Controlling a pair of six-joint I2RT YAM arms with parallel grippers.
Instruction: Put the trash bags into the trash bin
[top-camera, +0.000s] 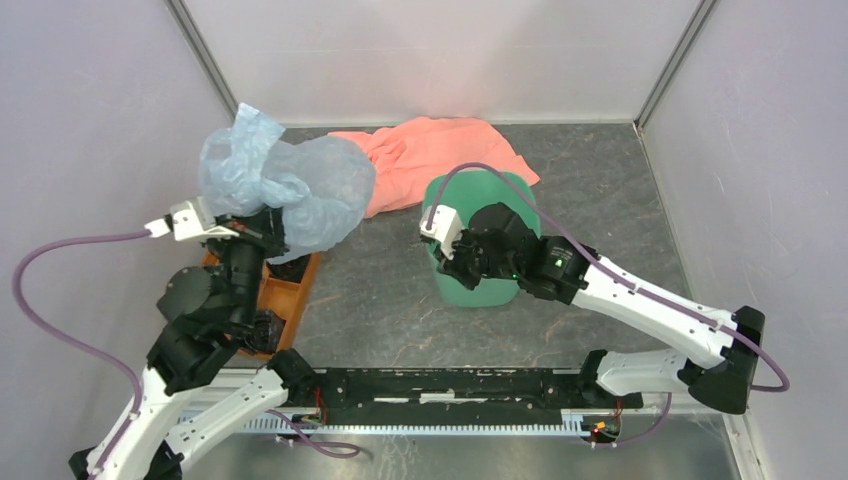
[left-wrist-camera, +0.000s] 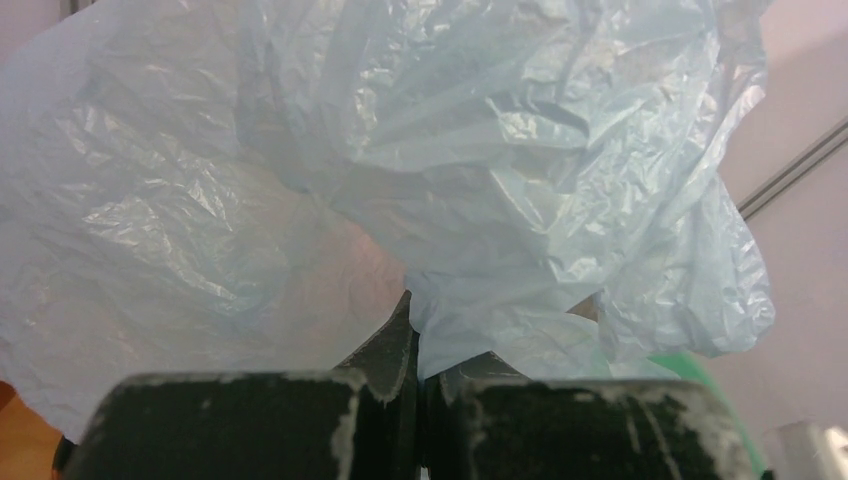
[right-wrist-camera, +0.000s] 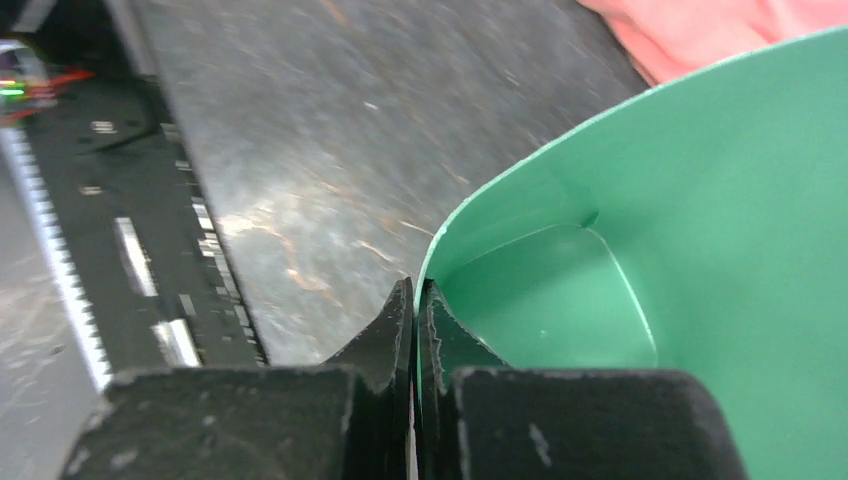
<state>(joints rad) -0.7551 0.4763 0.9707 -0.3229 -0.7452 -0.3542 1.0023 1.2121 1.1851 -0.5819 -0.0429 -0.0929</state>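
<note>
The pale blue-grey trash bag (top-camera: 285, 180) is held up in the air at the back left, crumpled and puffed out. My left gripper (top-camera: 262, 222) is shut on its lower edge; in the left wrist view the film (left-wrist-camera: 430, 150) fills the frame and is pinched between the shut fingers (left-wrist-camera: 400, 345). The green trash bin (top-camera: 482, 285) stands mid-table, right of the bag. My right gripper (top-camera: 458, 262) is shut on the bin's near-left rim; in the right wrist view the rim (right-wrist-camera: 470, 215) runs between the shut fingers (right-wrist-camera: 398, 320), and the bin's inside (right-wrist-camera: 560, 300) holds nothing.
A salmon-pink cloth (top-camera: 440, 155) lies at the back, behind the bin and partly under the bag. An orange compartmented tray (top-camera: 285, 295) sits at the left under my left arm. Grey walls enclose the table. The black base rail (top-camera: 450, 385) runs along the near edge.
</note>
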